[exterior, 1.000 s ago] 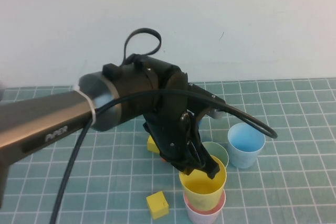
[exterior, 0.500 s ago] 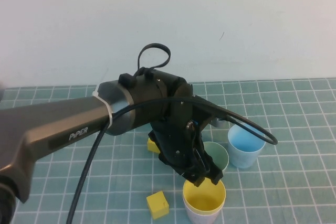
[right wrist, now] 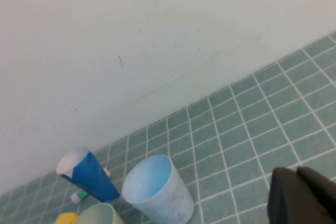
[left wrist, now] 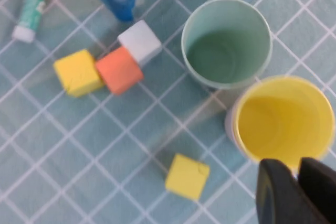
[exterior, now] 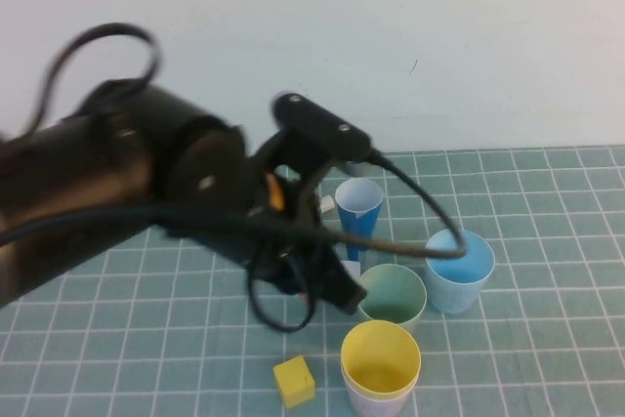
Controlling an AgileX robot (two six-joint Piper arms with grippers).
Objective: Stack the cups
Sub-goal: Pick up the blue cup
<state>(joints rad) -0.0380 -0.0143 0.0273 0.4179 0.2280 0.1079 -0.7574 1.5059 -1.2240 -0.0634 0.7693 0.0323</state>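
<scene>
The yellow cup (exterior: 381,363) sits nested inside the pink cup (exterior: 375,401) at the near edge. Behind it stand the pale green cup (exterior: 393,294) and the light blue cup (exterior: 459,271), each on its own. My left gripper (exterior: 342,293) hovers left of the green cup, holding nothing. In the left wrist view its fingertips (left wrist: 296,164) are close together just off the yellow cup's (left wrist: 281,121) rim, and the green cup (left wrist: 226,45) is beyond. My right gripper (right wrist: 302,192) is shut and empty, off to the side of the light blue cup (right wrist: 155,190).
A dark blue cone-shaped cup (exterior: 358,204) stands behind the green cup. One yellow cube (exterior: 293,381) lies left of the stack. Yellow (left wrist: 79,72), orange (left wrist: 119,70) and white (left wrist: 139,41) cubes sit together under my left arm, with a green-and-white tube (left wrist: 31,3) nearby.
My left gripper set the yellow cup down into the pink cup, let go, then rose and swung back to the left. Its jaws opened and closed again.
</scene>
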